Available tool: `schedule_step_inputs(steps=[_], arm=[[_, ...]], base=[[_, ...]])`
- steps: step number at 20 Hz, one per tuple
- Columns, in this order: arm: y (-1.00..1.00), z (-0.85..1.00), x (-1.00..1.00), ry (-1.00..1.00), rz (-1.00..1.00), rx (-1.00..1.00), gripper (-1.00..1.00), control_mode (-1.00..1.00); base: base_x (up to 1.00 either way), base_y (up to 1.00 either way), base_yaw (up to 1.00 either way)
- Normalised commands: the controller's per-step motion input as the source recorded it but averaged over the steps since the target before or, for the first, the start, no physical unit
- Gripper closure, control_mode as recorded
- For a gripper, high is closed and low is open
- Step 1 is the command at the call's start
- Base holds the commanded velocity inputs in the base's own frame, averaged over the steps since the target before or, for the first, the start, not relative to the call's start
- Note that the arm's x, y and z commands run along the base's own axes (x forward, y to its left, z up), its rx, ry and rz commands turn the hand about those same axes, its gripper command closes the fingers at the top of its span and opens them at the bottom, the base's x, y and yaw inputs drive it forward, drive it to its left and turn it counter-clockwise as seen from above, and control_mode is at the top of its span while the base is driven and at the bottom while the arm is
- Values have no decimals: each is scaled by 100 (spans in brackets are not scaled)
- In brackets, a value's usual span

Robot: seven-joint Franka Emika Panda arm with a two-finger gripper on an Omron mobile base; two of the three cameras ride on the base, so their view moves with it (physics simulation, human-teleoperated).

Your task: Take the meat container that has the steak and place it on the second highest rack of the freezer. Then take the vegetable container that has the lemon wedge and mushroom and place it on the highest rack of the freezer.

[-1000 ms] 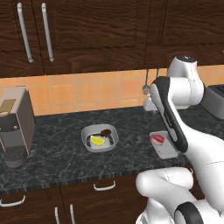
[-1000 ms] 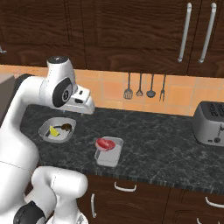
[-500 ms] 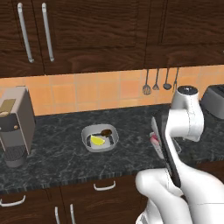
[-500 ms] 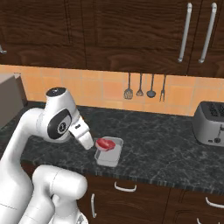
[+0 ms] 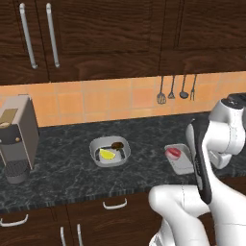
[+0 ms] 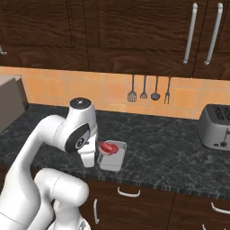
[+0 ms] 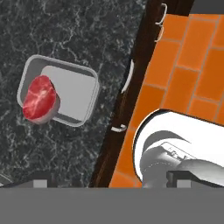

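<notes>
Looking down over the meat container (image 7: 59,90) on the dark counter (image 7: 87,35), close to the front edge. Steak (image 7: 40,97) sitting at one short end of it, the container's long axis running away from that end toward the cabinet front. Claw (image 6: 90,158) hanging just beside the container's steak end, seen from the right base camera. Claw's opening: wide, nothing seen in it. Vegetable container (image 5: 110,152) well apart along the counter, lemon wedge (image 5: 106,154) and mushroom (image 5: 116,145) inside. Likely next: shifting over the tray, lining up across its narrow width.
</notes>
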Motion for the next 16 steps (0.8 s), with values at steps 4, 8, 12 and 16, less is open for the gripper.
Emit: schedule_step_inputs(steps=[4,8,12,16], arm=[[-66,-3,9,37,-7,10,-100,-100],[-29,-22,3,20,0,10,-100,-100],[0,-35,2,1,0,12,-100,-100],[0,-43,6,0,0,2,-100,-100]], base=[[0,0,0],[0,0,0],[0,0,0],[0,0,0]])
